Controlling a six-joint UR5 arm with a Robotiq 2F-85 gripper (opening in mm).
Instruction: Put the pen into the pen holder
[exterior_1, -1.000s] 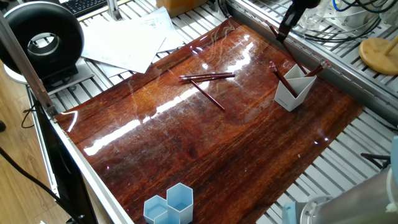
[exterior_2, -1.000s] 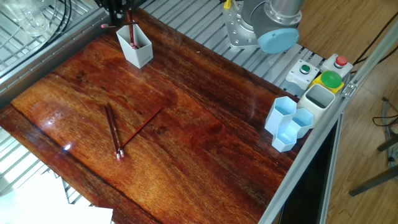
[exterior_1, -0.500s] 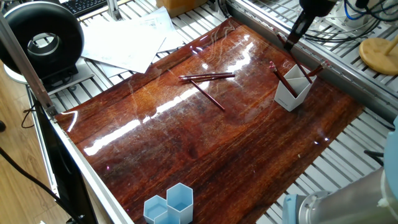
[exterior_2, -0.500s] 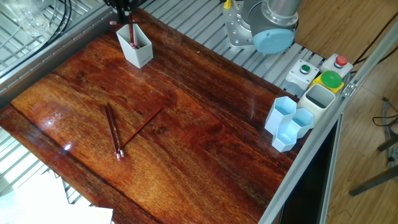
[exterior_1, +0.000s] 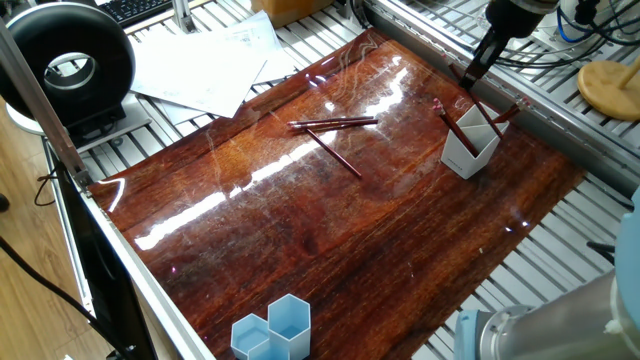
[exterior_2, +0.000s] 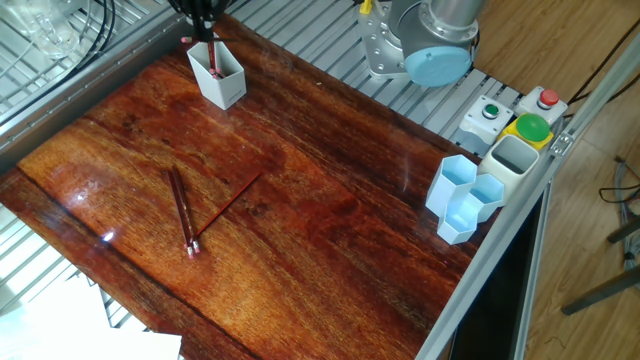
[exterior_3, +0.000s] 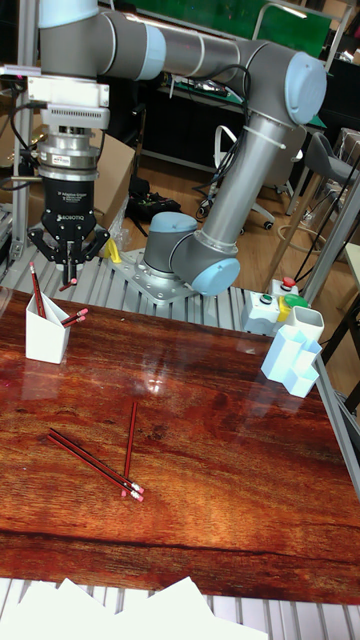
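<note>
1. Over the last second the hand has moved only slightly, staying above and just behind the pen holder; nothing lying on the surface has shifted.
2. In the tall fixed view its fingers are nearly closed, with a thin dark stick between them that seems to be the pen. They pinch it.
3. The pen holder stands at the far corner with three pens in it, all leaning over the rim.
4. Risk: the carried pen may strike the slanted rim or the leaning pens on its way down and tip the light cup, or bounce out.
5. Risk: released from this position, behind the cup and not over its mouth, it would likely fall off the surface.
6. Three loose pens wait mid-surface, well apart from the holder.
7. Hard to see: both fixed views crop the hand at the top edge, so the pen's tip is unclear.
</note>
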